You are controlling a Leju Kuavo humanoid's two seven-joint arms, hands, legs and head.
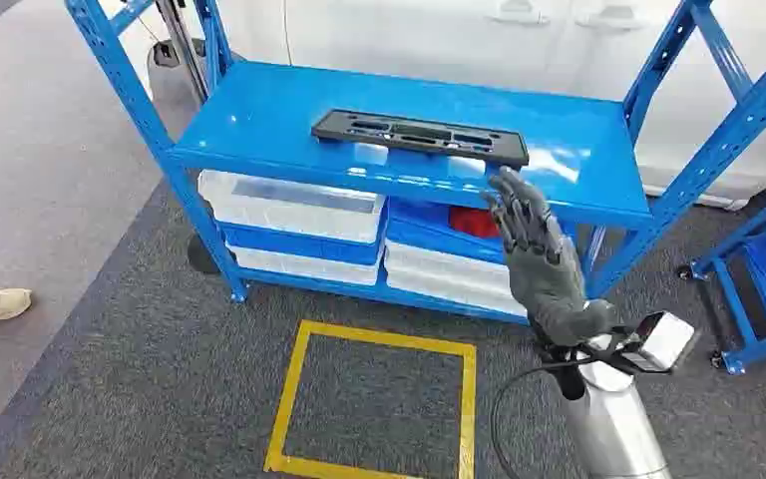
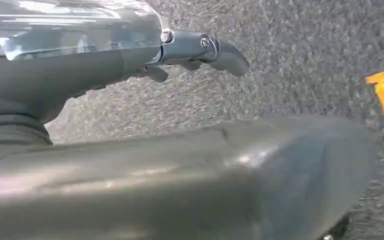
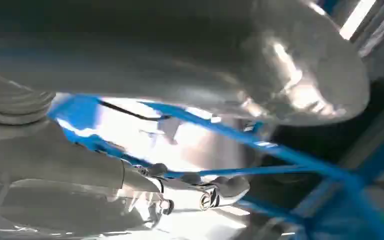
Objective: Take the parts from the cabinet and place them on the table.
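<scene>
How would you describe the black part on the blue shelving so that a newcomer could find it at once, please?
Start at the blue shelving unit facing the robot and look at its top shelf. A long, flat black part lies there alone, near the front edge, just above the raised right hand. Unlike the clear bins on the shelf below, it is dark, slim and has slotted openings.
</scene>
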